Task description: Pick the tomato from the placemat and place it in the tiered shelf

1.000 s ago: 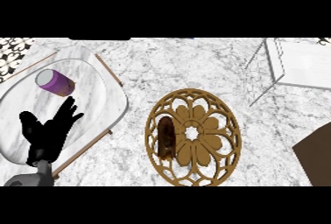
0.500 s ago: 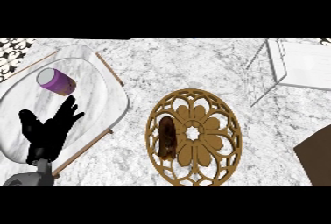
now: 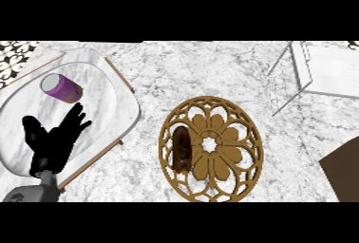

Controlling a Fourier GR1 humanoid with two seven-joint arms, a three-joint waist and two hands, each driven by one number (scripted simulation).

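Resting open with fingers up, the left robot hand (image 3: 53, 142) hasn't moved over the last second, so the pick hasn't started. Well to its right, a dark oblong item (image 3: 182, 150) that doesn't look like a tomato lies on the placemat (image 3: 235, 161). The shelf (image 3: 333, 69) is further right and beyond.

Top right, shelf (image 3: 329, 69) runs off the edge, only pt showing. Tray (image 3: 105, 92) clipped at left; left hand (image 3: 51, 146) covers pt of its face. Forearm (image 3: 24, 193) cut at btm. Dark item (image 3: 181, 149) on mat (image 3: 232, 142): can't tell what. Brown slab (image 3: 345, 173) cut by rt edge.
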